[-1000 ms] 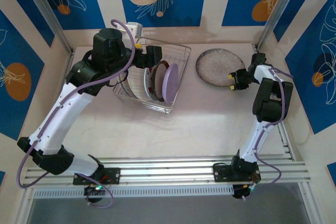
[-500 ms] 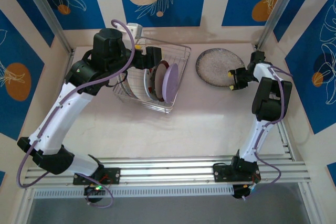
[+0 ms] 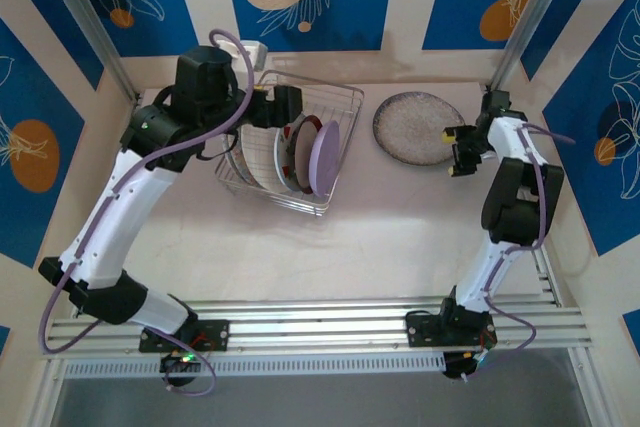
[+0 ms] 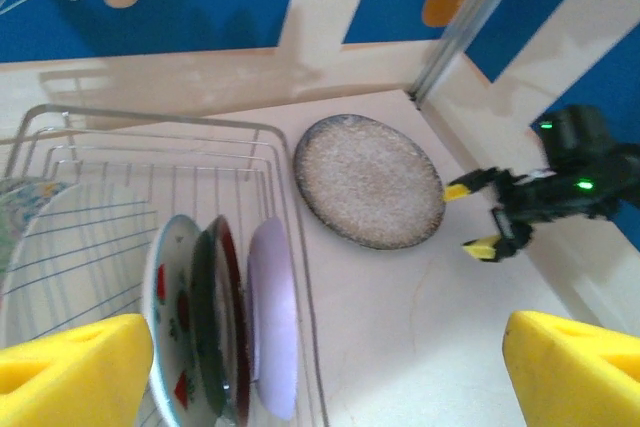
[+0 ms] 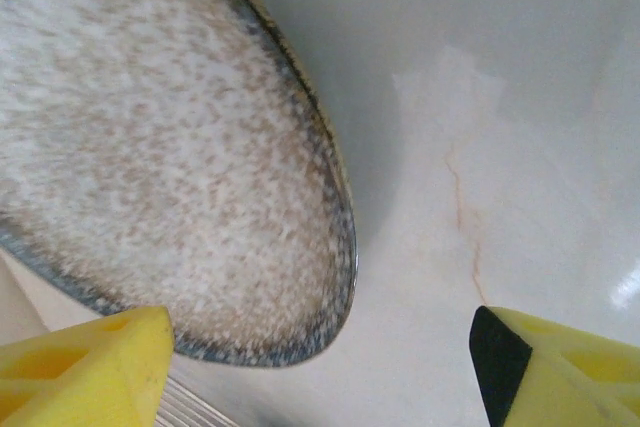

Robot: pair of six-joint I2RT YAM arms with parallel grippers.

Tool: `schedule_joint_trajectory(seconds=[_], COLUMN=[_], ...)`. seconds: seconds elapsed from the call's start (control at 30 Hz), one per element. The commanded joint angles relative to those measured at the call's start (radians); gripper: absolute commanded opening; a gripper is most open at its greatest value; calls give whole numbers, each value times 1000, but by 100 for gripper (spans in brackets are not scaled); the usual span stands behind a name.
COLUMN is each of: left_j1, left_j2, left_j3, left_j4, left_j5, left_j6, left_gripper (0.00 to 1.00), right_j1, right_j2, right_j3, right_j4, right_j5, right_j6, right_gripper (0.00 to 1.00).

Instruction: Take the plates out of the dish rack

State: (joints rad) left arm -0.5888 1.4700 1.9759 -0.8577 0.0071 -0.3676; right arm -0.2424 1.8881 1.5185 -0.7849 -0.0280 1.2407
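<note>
1. Left claw: released, empty, over dish rack.
2. Right claw: released, just beside rim of speckled plate, flat on desk.
3. Lilac plate, strawberry plate: upright in rack.

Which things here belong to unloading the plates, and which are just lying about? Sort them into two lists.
Job in hand: dish rack; lilac plate, strawberry plate and gridded white plate standing in it; speckled plate flat on the table.

Lying about: blue patterned wall panels.
</note>
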Motion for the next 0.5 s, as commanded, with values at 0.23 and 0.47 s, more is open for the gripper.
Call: schedule_joint_trajectory(seconds=[0.23,0.47], left_j1=[321,485], left_j2=[94,267], left_j3=[127,225], left_j4=[-221,-307], left_j5=[123,285], left_j6=[-10,58], left_gripper=[87,82], right_j1=[183,464], right_j2=[-372,-614], right_j3=[18,-128], right_j4=[7,418], right_j5=[219,-12], right_j6=[-145,-454], right_gripper=[80,78])
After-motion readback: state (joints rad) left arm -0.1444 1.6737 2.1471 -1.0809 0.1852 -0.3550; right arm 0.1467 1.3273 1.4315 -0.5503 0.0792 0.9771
